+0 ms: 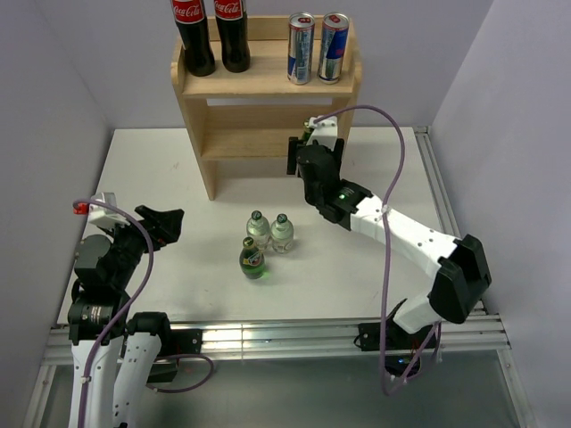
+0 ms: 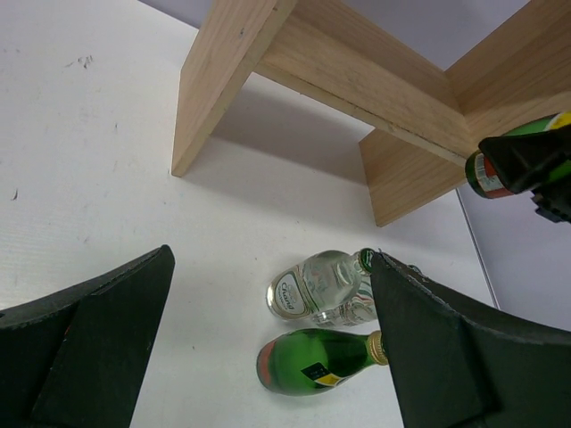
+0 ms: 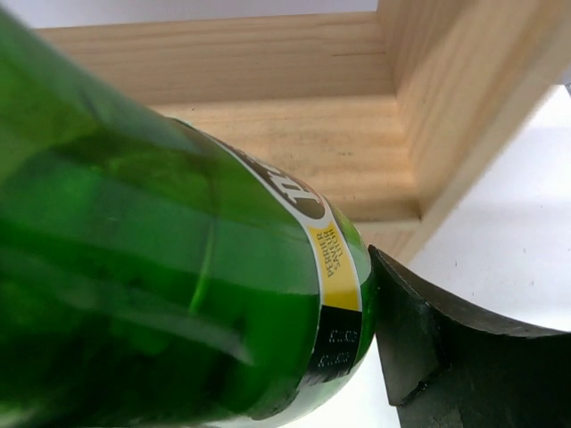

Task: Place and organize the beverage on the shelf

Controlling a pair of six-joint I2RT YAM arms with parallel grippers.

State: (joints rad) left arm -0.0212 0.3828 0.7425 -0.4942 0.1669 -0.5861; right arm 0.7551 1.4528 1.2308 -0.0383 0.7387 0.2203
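Note:
My right gripper (image 1: pixel 309 147) is shut on a green glass bottle (image 3: pixel 178 267) and holds it at the right end of the wooden shelf's (image 1: pixel 268 86) lower tier. One black finger (image 3: pixel 446 357) presses the bottle's side; the other finger is hidden behind the bottle. Two slim cans (image 1: pixel 301 48) (image 1: pixel 334 47) stand on the top tier at the right. On the table stand two clear bottles with green caps (image 1: pixel 258 228) (image 1: pixel 282 233) and a second green bottle (image 1: pixel 252 259). My left gripper (image 1: pixel 168 223) hovers open to their left with nothing in it; the left wrist view shows the clear bottles (image 2: pixel 321 285) and the green bottle (image 2: pixel 312 361) between its fingers (image 2: pixel 89 348).
Two tall cola bottles (image 1: pixel 193 36) (image 1: pixel 232 34) stand on the top tier at the left. Grey walls close in the table on the left, back and right. A metal rail (image 1: pixel 268 337) runs along the near edge.

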